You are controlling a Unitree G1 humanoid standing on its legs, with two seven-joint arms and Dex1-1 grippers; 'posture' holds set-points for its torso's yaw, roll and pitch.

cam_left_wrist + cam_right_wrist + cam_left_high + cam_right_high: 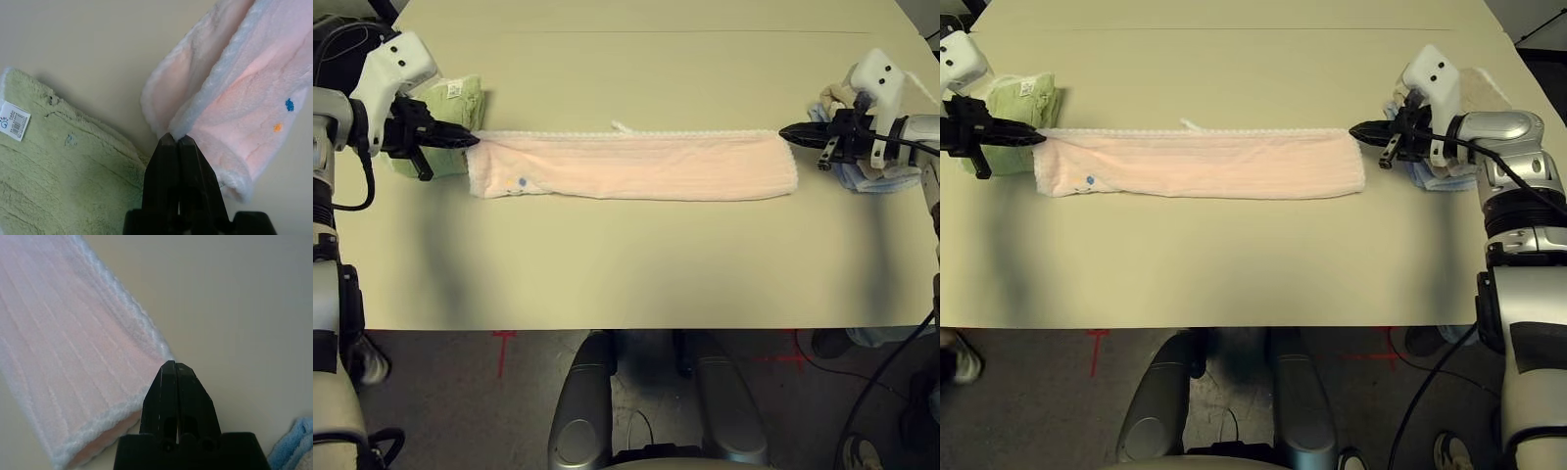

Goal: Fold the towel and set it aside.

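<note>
The towel (631, 166) lies as a long strip across the table (626, 264) — one end at each hand. Left gripper (470, 140) pinches its far left corner; right gripper (785, 132) is clenched at the far right corner — grip unclear.

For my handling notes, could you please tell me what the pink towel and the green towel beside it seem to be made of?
The pink towel looks like soft terry cloth: matte, fuzzy pile with faint lengthwise ribs, and a white corded edge. The green towel appears to be similar plush terry, with thicker, shaggier pile and a small sewn-in printed label. The exact fibre cannot be told from the look.
</note>
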